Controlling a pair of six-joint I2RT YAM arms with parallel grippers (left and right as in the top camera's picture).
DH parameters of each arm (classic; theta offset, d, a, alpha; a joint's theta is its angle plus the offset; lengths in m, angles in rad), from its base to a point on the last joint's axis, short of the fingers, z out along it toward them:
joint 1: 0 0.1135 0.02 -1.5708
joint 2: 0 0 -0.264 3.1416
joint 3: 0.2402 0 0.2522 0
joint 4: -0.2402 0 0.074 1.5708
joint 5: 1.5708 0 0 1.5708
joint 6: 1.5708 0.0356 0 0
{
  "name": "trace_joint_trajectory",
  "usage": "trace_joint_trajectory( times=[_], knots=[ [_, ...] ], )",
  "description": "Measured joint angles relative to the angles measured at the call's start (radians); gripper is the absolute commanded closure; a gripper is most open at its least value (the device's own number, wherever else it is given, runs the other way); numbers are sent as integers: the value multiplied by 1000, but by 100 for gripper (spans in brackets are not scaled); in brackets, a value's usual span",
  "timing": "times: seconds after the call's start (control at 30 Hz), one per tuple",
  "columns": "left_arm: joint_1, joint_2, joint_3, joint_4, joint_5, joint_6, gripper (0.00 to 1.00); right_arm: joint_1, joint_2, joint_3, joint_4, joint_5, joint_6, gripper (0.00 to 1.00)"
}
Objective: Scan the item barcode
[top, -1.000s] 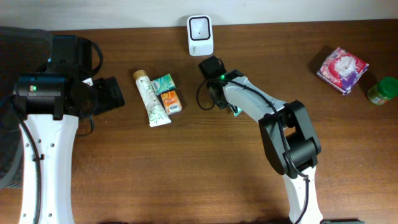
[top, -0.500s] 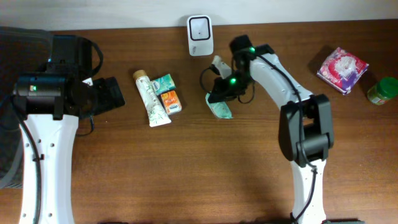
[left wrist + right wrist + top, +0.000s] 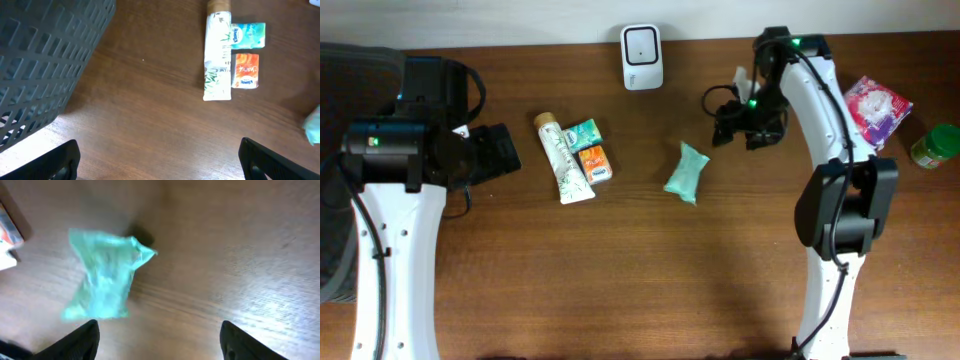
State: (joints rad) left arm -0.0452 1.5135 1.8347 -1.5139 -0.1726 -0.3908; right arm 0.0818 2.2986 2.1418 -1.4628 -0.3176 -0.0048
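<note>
A teal pouch (image 3: 686,172) lies loose on the wooden table, below and to the right of the white scanner (image 3: 642,57) at the back edge. In the right wrist view the teal pouch (image 3: 102,282) is blurred and sits ahead and left of my right gripper (image 3: 160,345), which is open and holds nothing. From above, my right gripper (image 3: 728,122) hangs to the right of the pouch, apart from it. My left gripper (image 3: 495,150) is open over bare wood at the left; in its own view the left gripper (image 3: 160,162) has nothing between its fingers.
A white tube (image 3: 563,158), a teal tissue pack (image 3: 583,132) and an orange pack (image 3: 594,164) lie left of centre. A pink packet (image 3: 871,110) and a green jar (image 3: 935,145) sit at the far right. A dark basket (image 3: 45,65) stands by the left arm.
My right gripper opened and let go of the teal pouch, then swung right and back. The pouch now rests on the table. The left arm stayed still.
</note>
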Motion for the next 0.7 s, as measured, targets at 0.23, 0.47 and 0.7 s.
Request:
trace_joint_trajectory(
  times=[0.23, 0.47, 0.7],
  knots=[
    [0, 0, 0, 0, 0, 0, 1, 211, 1, 0, 72, -43, -6, 1],
    [0, 0, 0, 0, 0, 0, 1, 245, 1, 0, 133, 6, 283, 1],
    [0, 0, 0, 0, 0, 0, 1, 327, 1, 0, 163, 61, 344, 20]
  ],
)
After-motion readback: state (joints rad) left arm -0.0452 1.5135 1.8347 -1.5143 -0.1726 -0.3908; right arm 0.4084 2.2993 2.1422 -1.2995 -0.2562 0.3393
